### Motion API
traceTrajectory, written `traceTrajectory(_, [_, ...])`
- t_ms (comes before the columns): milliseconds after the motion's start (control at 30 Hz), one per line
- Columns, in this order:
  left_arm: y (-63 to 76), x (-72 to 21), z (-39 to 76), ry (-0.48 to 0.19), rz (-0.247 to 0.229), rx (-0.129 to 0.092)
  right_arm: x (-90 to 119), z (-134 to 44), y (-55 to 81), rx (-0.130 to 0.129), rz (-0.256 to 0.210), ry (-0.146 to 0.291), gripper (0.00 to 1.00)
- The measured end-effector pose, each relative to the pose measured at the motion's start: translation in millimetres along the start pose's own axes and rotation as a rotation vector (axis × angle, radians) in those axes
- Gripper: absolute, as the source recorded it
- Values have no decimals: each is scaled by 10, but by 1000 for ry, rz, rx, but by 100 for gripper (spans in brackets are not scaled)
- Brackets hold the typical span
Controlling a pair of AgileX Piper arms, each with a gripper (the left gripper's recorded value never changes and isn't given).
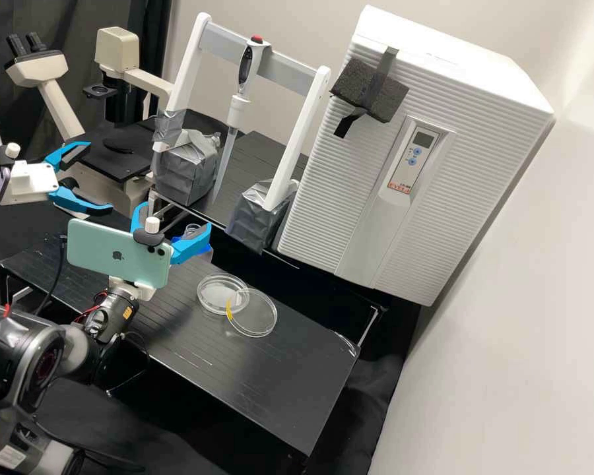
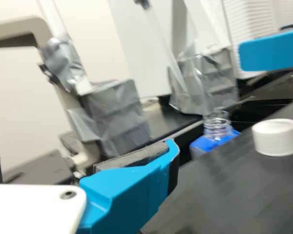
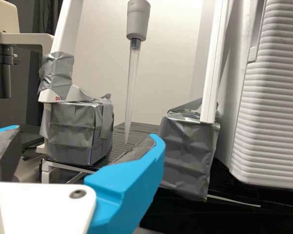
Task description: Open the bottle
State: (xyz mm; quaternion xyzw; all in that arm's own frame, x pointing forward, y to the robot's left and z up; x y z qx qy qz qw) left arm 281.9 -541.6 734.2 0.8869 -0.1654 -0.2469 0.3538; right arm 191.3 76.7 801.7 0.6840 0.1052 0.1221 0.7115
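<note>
Looking down from the high view, the bottle stands on the bench just beside the right gripper, fingers apart; the left gripper hangs well off, fingers likewise apart. Left wrist view: the bottle neck appears bare, so opening seems done. Right wrist view: pipette ahead. Next move calls for backing off without tipping it

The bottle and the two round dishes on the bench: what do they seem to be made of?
The bottle looks like clear plastic, possibly glass: its threaded neck is see-through, above a blue label. The round dishes look like thin, glossy clear plastic: the black bench shows through them and their rims catch light.
</note>
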Motion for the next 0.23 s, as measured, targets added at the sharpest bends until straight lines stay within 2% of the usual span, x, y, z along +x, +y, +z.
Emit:
traceTrajectory(67, [32,4,-9,9,32,14,0,0,0,0,0,0,100])
traceTrajectory(233, [80,10,-22,20,76,7,0,0,0,0,0,0,100])
